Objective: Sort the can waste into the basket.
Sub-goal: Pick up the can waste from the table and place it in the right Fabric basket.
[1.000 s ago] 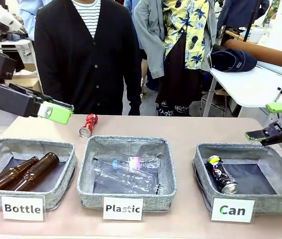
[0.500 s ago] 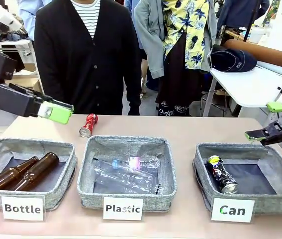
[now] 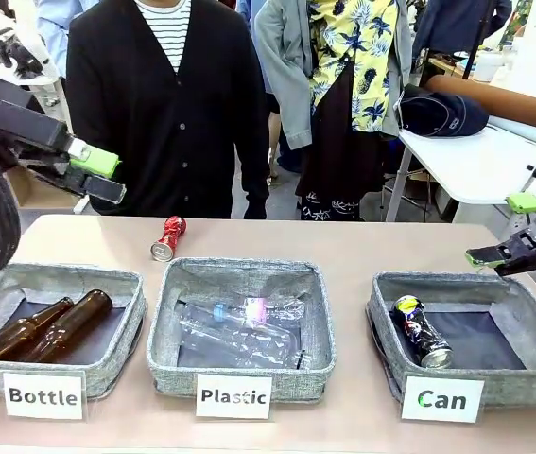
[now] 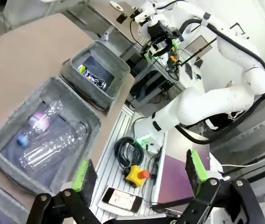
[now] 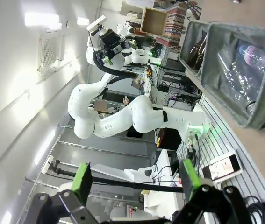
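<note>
Bright even indoor light; soft shadows; sharp focus; wrist views warped, glary.

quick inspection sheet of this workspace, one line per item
surface: tan table, three grey baskets along the near edge
job's things: red can on the table beyond the baskets; dark can in the Can basket
clutter: brown bottles in Bottle basket; clear bottles in Plastic basket
grippers: left gripper open, empty, raised at far left; right gripper open, empty, beside the Can basket
cables: black hose on left arm; coiled black cable below the table
surroundings: two people at far side; white side table
</note>
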